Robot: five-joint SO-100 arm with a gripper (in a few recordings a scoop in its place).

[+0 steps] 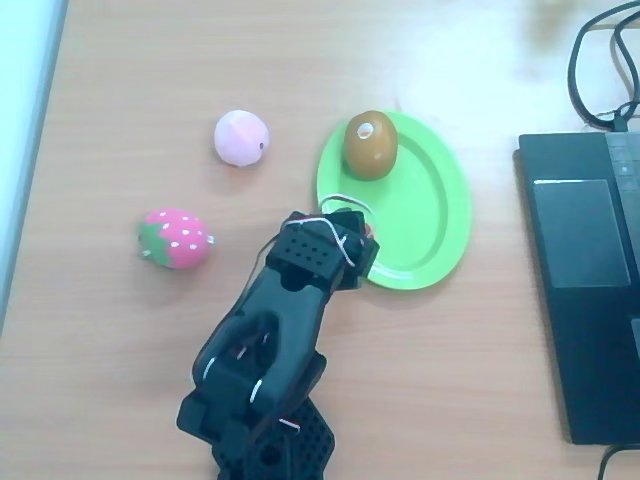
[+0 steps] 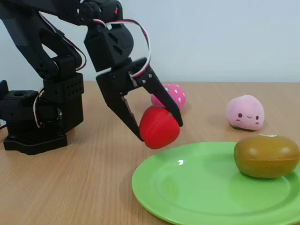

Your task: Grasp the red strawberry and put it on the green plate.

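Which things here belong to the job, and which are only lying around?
Job: red strawberry, held in the gripper; green plate.
Lying about: kiwi on the plate; pink strawberry; pink peach; laptop; cables.

Overhead view: straight down from well above the tabletop [image 1: 120, 340], green plate [image 1: 440, 215] near centre. Fixed view: low, near tabletop height, close beside the green plate [image 2: 201, 197], facing the wall. Shared by both: plate, arm, toy fruits.
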